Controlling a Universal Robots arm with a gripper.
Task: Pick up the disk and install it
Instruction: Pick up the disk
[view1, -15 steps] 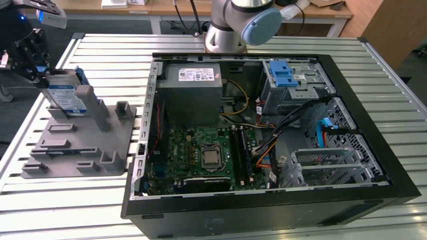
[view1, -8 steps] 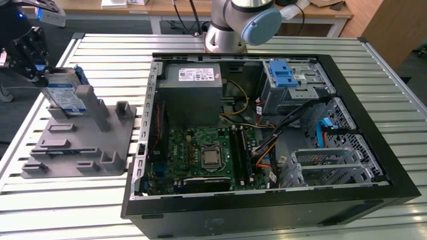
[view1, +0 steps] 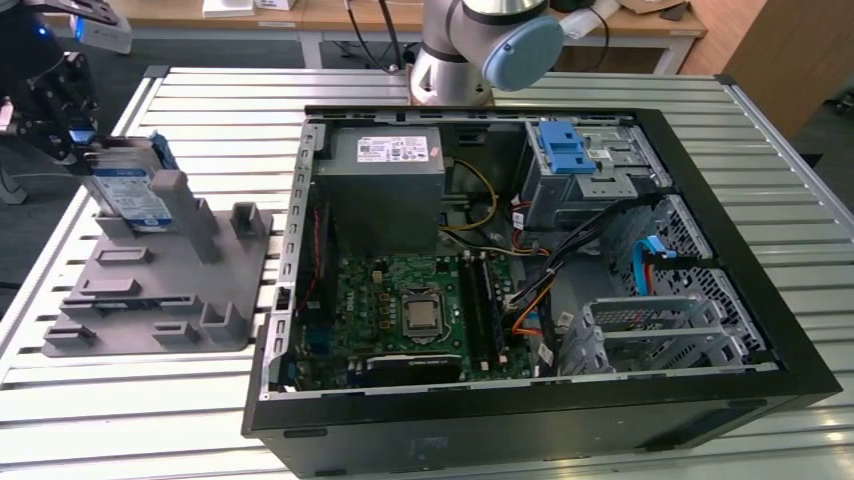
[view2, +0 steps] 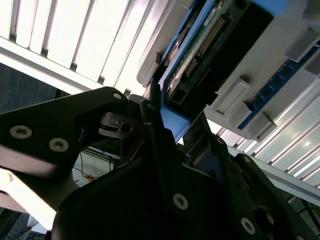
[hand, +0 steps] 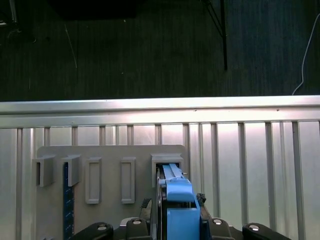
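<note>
Nearest me sits the open computer case (view1: 534, 430). Beyond it, toward the exterior view's left, a grey holder (view1: 147, 310) rests on the slatted table (view1: 120, 420). The disk (view1: 134, 195) stands on edge in a slot at the holder's far end. The gripper (view1: 74, 140) is opening at the disk's upper edge, with its fingers (view2: 151, 120) beside the blue frame in the second wrist view.
</note>
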